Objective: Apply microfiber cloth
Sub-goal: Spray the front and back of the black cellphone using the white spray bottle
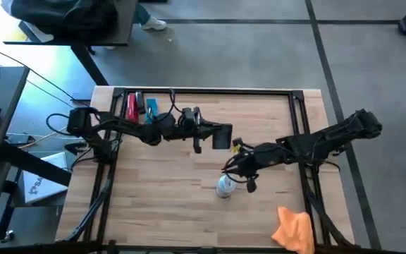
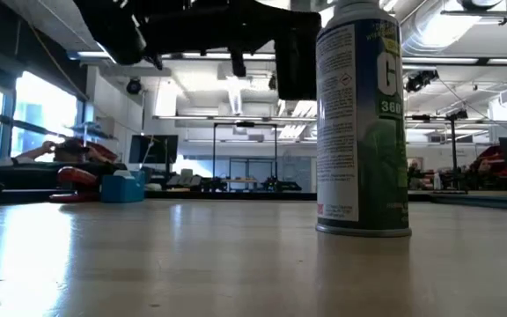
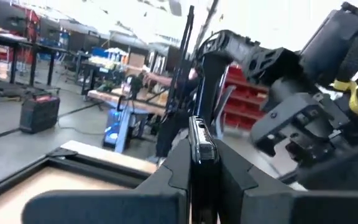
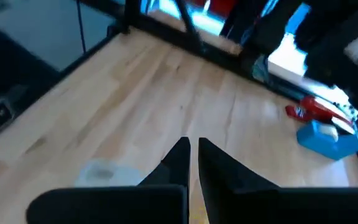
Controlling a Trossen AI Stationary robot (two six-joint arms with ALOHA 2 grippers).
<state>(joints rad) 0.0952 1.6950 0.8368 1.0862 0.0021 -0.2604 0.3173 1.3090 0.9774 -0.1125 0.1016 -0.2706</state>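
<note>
A: Left to right, high view. What was at 10 o'clock on the wooden table (image 1: 161, 204)?

B: Red stapler-like tool (image 1: 132, 106) beside a small blue box (image 1: 149, 108). Left gripper (image 1: 222, 136) sat past them near centre, fingers clamped on a flat black phone (image 3: 200, 144), edge-on between the pads in its wrist view.

A: Middle?

B: White-and-green spray can (image 2: 361, 119), upright at about 6 o'clock from the phone. Right gripper (image 1: 237, 167) hung just beside it, toward 12 o'clock, fingers nearly closed with only a slit between the tips, holding nothing.

A: And the cloth?

B: Small bright-orange microfiber cloth (image 1: 293, 228) lay crumpled at 5 o'clock on the table's front edge, well apart from both grippers. Untouched.

A: Risks?

B: My read: the right arm had to swing back past the can to reach the cloth, so a low elbow or finger could tip it. Cloth sat at the edge; a shallow pinch might push it off. Phone was held thin-edge, so wiping pressure could twist it in the pads.
</note>
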